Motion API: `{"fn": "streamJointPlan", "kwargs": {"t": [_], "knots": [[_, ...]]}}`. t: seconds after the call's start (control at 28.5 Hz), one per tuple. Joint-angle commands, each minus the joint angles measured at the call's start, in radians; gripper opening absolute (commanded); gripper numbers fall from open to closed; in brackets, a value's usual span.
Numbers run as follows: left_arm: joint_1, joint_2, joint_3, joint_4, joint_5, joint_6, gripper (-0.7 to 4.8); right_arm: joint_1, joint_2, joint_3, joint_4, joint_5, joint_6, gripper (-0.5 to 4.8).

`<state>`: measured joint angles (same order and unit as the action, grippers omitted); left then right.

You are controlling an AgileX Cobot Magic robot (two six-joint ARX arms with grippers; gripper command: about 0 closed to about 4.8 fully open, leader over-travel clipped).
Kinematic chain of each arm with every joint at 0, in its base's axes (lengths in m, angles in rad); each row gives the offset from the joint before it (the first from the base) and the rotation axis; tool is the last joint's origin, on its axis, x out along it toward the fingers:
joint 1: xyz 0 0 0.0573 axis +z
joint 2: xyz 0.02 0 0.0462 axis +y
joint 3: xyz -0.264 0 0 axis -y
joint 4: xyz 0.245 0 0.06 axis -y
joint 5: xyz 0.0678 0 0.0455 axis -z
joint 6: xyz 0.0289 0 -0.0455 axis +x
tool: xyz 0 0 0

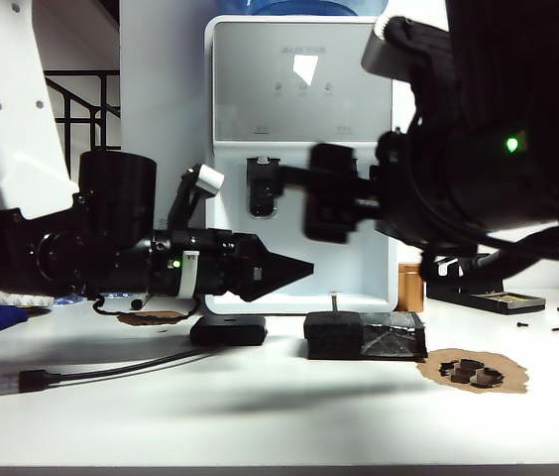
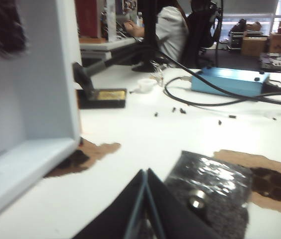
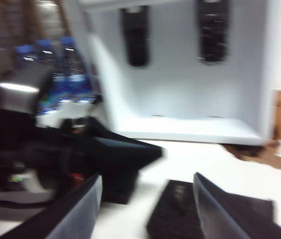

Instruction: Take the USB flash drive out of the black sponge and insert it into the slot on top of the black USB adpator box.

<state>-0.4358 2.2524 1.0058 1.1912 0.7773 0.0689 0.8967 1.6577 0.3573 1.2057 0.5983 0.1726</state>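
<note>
Grippers above a white table (image 1: 279, 416), seen from the side and from both wrists. Left gripper (image 1: 304, 267): fingers pressed together to a single point, nothing visible between them, held level just above the table and aimed toward the black sponge (image 1: 365, 336); in the left wrist view its closed fingers (image 2: 145, 199) lie close beside the sponge (image 2: 210, 199). Right gripper (image 3: 145, 209): fingers spread wide and empty, hanging over the sponge (image 3: 180, 214), which shows through the gap; in the exterior view it appears as a blurred dark mass (image 1: 334, 193) high in front of a white water dispenser (image 1: 299, 149). USB flash drive (image 2: 197, 201): a small silvery stub standing in the top of the sponge, partly blurred. Black USB adapter box (image 1: 228, 329): flat on the table just beside the sponge, below the left gripper's tip, its cable (image 1: 101, 372) trailing off to the left across the table.
</note>
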Motion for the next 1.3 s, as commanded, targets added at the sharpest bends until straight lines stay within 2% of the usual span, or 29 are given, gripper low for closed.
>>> {"fn": "streamJointPlan", "kwargs": {"t": [0.04, 0.14, 0.25, 0.46, 0.88, 1.05, 1.3], "knots": [[-0.006, 0.009, 0.003, -0.013, 0.005, 0.003, -0.04, 0.002, 0.016, 0.012, 0.023, -0.011, -0.029, 2.48], [-0.011, 0.027, 0.003, -0.012, 0.005, 0.004, -0.04, 0.002, 0.057, 0.026, 0.025, -0.003, 0.0, 2.35], [-0.011, 0.053, 0.004, -0.008, 0.004, 0.011, -0.04, 0.014, 0.11, 0.054, 0.028, 0.04, 0.017, 1.98], [-0.011, 0.073, 0.004, 0.037, 0.006, 0.013, -0.04, 0.017, 0.262, 0.14, 0.126, 0.084, -0.006, 1.97], [-0.015, 0.073, 0.004, 0.036, 0.008, 0.013, -0.04, 0.001, 0.371, 0.183, 0.175, 0.155, -0.009, 1.83], [-0.015, 0.073, 0.004, 0.037, 0.012, 0.013, -0.04, -0.029, 0.385, 0.227, 0.182, 0.111, -0.028, 1.82], [-0.008, 0.073, 0.003, 0.052, 0.028, 0.041, -0.04, -0.056, 0.428, 0.261, 0.19, 0.12, -0.038, 1.6]]}}
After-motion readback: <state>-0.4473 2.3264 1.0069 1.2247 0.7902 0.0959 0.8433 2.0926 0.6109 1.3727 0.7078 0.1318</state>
